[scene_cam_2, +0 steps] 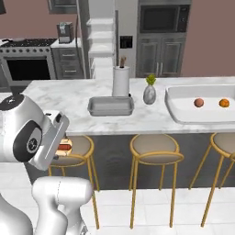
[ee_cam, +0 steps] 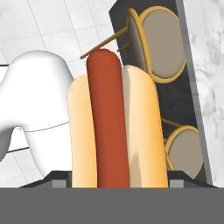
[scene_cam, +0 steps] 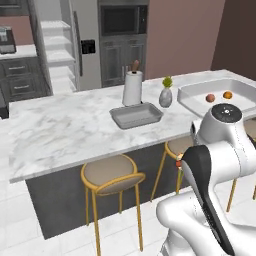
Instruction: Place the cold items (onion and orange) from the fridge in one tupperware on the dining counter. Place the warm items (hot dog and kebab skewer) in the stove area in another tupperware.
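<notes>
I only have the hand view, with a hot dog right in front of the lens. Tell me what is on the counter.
Observer: A grey tupperware sits on the dining counter, with nothing in it.
Operator: Report the cold items.
Observer: The onion and orange lie apart in a white tupperware further right.
Operator: Say what stands between the containers.
Observer: A small vase; a paper towel roll stands behind the grey one.
Operator: Give the gripper's height.
Observer: The hot dog it holds sits above countertop height, near a stool.
</notes>
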Robot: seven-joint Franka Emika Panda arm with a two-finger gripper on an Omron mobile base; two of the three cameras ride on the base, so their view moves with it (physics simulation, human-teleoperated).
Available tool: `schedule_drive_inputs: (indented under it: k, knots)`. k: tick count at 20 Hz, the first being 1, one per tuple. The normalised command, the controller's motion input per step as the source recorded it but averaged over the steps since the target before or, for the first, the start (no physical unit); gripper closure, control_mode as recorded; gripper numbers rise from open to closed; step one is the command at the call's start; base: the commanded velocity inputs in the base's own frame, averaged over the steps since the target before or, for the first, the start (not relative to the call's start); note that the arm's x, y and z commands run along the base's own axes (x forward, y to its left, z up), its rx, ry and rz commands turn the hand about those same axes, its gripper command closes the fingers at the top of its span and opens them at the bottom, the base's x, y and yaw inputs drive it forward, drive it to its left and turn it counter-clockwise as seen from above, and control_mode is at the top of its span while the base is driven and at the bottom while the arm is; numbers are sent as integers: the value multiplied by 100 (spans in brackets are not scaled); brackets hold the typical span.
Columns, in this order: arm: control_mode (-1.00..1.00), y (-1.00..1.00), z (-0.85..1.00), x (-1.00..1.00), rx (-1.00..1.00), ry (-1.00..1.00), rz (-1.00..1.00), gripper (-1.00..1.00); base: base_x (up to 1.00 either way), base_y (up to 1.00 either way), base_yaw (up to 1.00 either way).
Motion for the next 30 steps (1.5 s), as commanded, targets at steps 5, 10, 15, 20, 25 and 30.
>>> schedule_drive_inputs:
  k: [5, 10, 15, 20, 25, 30]
  knots:
    - [100, 0, 0, 0, 0, 0, 0, 100, 33, -60, 6]
    - [100, 0, 0, 0, 0, 0, 0, 100, 51, -21, 3]
    - [100, 0, 0, 0, 0, 0, 0, 100, 49, 0, 0]
    - [100, 0, 0, 0, 0, 0, 0, 100, 49, 0, 0]
    - [100, 0, 0, 0, 0, 0, 0, 100, 50, 0, 0]
    - [-100, 0, 1, 5, 3, 0, 0, 100, 36, -2, 0]
